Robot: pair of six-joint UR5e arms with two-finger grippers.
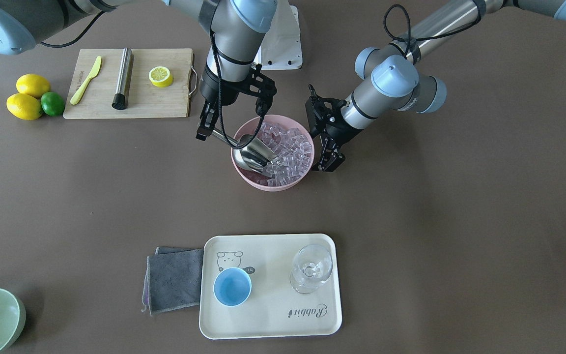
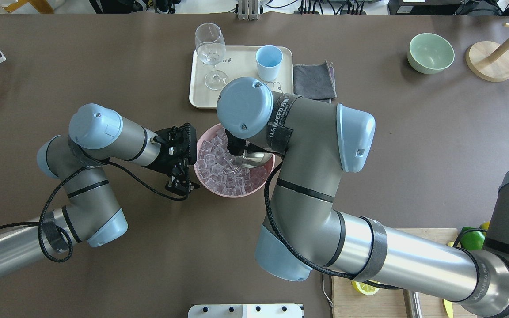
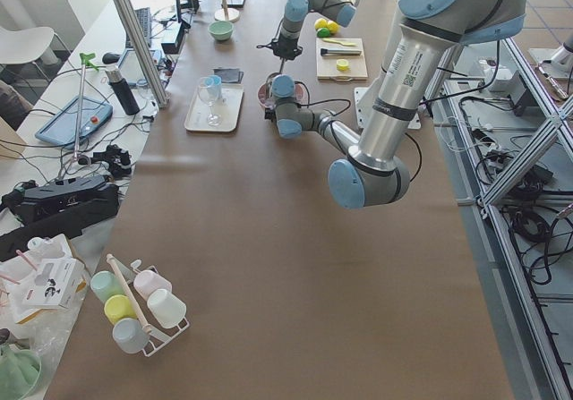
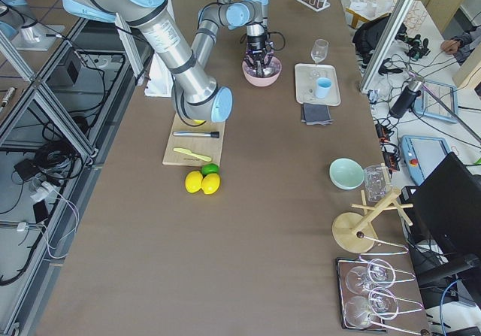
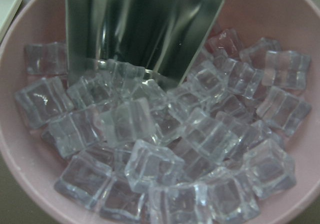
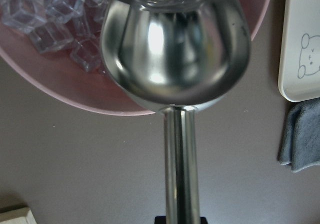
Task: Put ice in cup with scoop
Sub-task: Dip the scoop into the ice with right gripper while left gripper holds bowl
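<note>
Right hand clamped on the end of the scoop's handle. Clock directions are read in the front-facing view, 12 toward the robot base.

- Right forearm comes down steeply from 12. The wrist hangs over the pink bowl's 10 o'clock rim and the fingers point down and outward.
- Scoop handle slopes from the hand at 10 o'clock down toward 4 o'clock. The trough lies inside the bowl on its 8 o'clock side.
- Trough mouth is pressed into the ice. The left wrist view shows the steel lip touching the cubes.
- Ice fills the bowl from centre to the 3 o'clock wall, many cubes piled up.
- Left hand is just outside the bowl's 3 o'clock rim, fingers pointing down at the tabletop, nothing between them. Cannot tell how wide the finger gap is. Left forearm reaches in from 2 o'clock, wrist bent down.
- Cup stands upright on the cream tray, at the tray's 8 o'clock, well apart from the bowl at the bowl's 6 o'clock. No cubes show inside it.
- Stemmed glass stands on the tray's 3 o'clock side.
- Grey cloth lies at the tray's 9 o'clock edge.
</note>
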